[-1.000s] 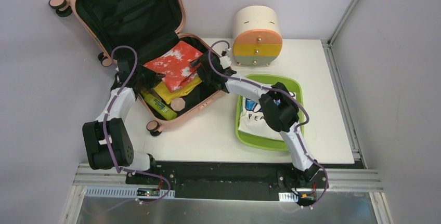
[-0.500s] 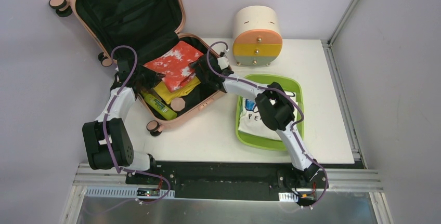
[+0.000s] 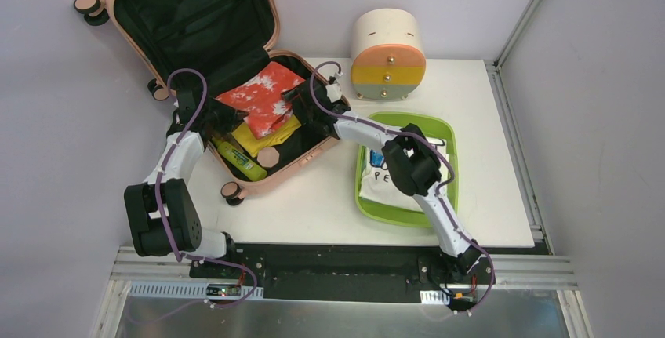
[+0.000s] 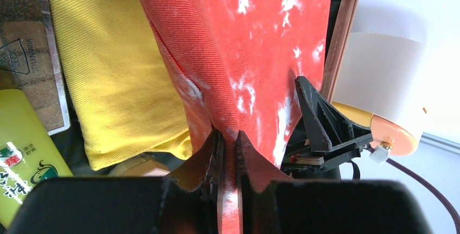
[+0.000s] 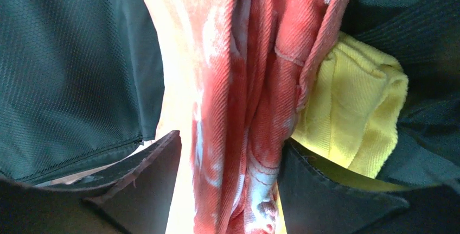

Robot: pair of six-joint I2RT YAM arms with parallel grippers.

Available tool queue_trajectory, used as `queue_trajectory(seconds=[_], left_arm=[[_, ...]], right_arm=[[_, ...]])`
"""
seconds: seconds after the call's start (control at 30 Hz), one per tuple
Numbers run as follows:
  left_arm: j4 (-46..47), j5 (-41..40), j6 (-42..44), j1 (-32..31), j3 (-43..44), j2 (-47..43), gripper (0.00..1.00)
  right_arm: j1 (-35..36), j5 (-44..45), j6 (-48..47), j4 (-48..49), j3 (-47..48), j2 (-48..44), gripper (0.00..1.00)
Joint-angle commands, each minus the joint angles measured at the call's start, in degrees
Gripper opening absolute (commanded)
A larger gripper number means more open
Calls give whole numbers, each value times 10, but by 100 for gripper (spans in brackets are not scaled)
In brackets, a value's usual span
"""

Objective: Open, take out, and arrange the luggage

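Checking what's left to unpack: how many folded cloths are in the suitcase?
2. The red-and-white cloth lies on top, gripped by the left gripper, with the right gripper closing on it; the yellow cloth sits beneath it. Others may be hidden underneath.

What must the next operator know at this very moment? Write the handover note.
Grippers: left pincer shut on the red cloth; right pincer closing on a thick fold of the same cloth, at its other side.
Things: luggage lies open, lid up. The red cloth is inside on a yellow cloth, with a green bottle beside them.
Done: luggage opened; a white shirt lies in the green tray.
Left: lift out the red cloth, then the rest, and arrange.
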Motion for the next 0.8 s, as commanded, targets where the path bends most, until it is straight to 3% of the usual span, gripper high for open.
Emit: queue_trajectory(seconds=[0.0, 0.1, 0.17, 0.3, 0.4, 0.77], left_arm=[[8, 2, 3, 4, 6, -40, 0], [2, -2, 10, 6, 1, -42, 0], [-9, -5, 21, 9, 4, -45, 0], [-66, -31, 73, 15, 27, -62, 19], [-82, -38, 118, 18, 40, -84, 31], [-131, -35, 272, 20, 67, -106, 58]], right_arm=[[2, -7, 13, 19, 52, 19, 62], [-4, -11, 3, 14, 60, 20, 48], [-5, -7, -29, 14, 51, 1, 30], [-8, -7, -105, 17, 33, -38, 0], [-10, -30, -146, 16, 27, -60, 0], [-18, -96, -288, -77, -8, -131, 0]])
